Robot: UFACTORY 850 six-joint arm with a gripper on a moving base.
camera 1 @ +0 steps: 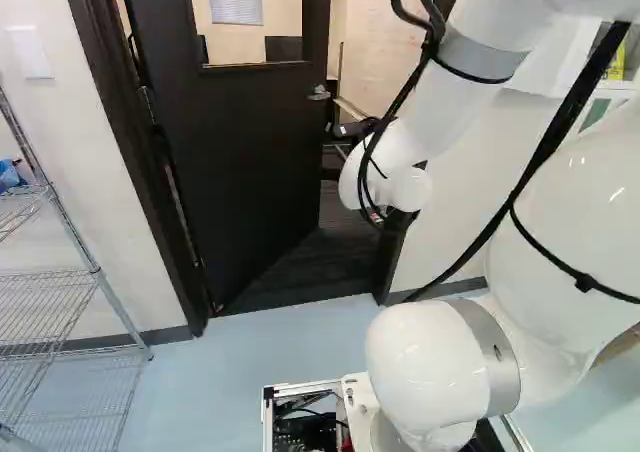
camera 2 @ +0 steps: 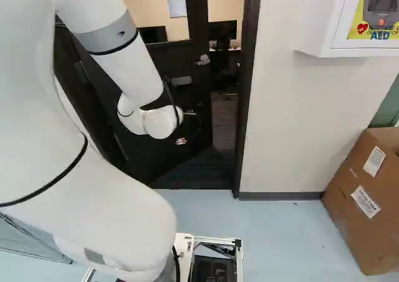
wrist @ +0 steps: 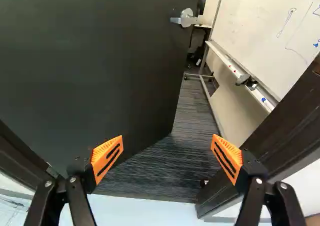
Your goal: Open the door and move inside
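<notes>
The pincer (wrist: 167, 158) stands wide open, with nothing between its orange pads (wrist: 104, 151). Just ahead of it and toward the hinge side is the dark face of the door (wrist: 100, 71), ajar and slanting away into the room; whether a fingertip touches it I cannot tell. Beside the other finger rises the door frame (wrist: 285, 126), and the carpeted floor (wrist: 175, 161) shows through the gap between. The lever handle (wrist: 186, 19) is farther ahead, near the door's free edge, ungripped. I judge the unlatching done and the widening of the gap in hand. Next, the pincer should press on the door's face and swing it farther inward, keeping off the frame, before the base drives through.
</notes>
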